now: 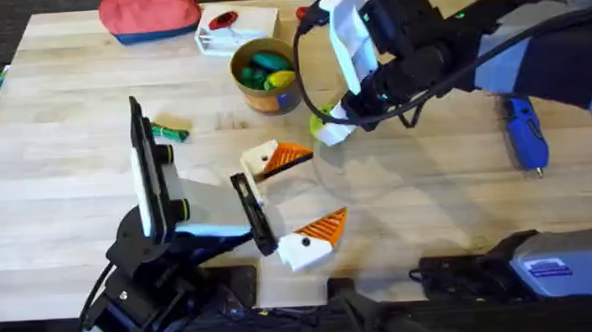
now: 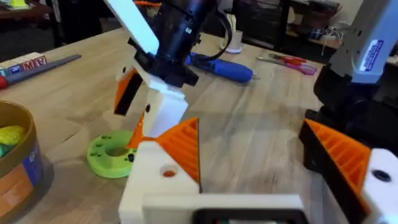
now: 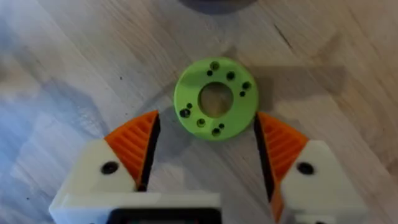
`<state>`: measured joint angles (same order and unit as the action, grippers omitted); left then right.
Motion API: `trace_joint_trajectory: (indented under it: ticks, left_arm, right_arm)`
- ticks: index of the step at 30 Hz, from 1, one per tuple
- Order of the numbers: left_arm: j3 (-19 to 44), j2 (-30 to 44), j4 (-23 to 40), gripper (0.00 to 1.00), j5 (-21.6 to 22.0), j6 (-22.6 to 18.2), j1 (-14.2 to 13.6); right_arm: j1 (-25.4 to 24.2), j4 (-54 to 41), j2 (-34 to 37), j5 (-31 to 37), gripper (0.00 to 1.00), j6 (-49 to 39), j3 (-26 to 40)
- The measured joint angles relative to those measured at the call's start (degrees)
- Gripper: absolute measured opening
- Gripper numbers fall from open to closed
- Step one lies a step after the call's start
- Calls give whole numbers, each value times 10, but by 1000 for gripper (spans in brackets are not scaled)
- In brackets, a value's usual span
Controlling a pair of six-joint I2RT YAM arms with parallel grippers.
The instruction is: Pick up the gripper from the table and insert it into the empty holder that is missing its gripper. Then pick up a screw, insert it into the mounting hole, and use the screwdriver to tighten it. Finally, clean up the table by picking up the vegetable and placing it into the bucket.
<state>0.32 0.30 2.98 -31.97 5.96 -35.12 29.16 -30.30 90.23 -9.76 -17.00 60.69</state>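
The right end effector (image 3: 205, 158) is hovering open astride the lime ring disc (image 3: 216, 98) on the worktop (image 1: 429, 230); the left end effector (image 1: 288, 201) is resting open nearby; the vegetable (image 1: 170, 132) is lying left of the bucket (image 1: 266, 75), so cleanup appears pending, requiring a reach to it.

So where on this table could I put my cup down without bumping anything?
The table is bare at its left side, below the red pouch. There is also room between the blue screwdriver and the left gripper. It is crowded around the bucket and the right gripper.
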Motion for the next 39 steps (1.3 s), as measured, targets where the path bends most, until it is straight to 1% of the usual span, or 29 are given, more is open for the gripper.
trace_joint_trajectory:
  ticks: [3, 6, 8, 19, 23, 34, 39]
  left_arm:
    - [0, 0, 0, 986, 0, 0, 0]
    - [0, 0, 0, 986, -2, 0, 0]
    - [0, 0, 0, 986, -2, 0, 0]
    - [0, 0, 0, 986, -2, 0, 0]
    - [0, 0, 0, 985, -2, 0, 0]
    - [0, 0, 0, 986, -2, 0, 0]
    - [0, 0, 0, 986, -2, 0, 0]
  right_arm:
    - [12, 2, 4, 18, 794, -11, 0]
    - [24, 3, 14, 29, 656, -15, 0]
    - [32, 5, 23, 31, 591, -17, 0]
    - [62, 21, 30, 38, 437, -22, 0]
    - [62, 22, 40, 38, 333, -23, 0]
    - [62, 19, 49, 38, 308, -23, 0]
    - [61, 21, 60, 43, 190, -23, 2]
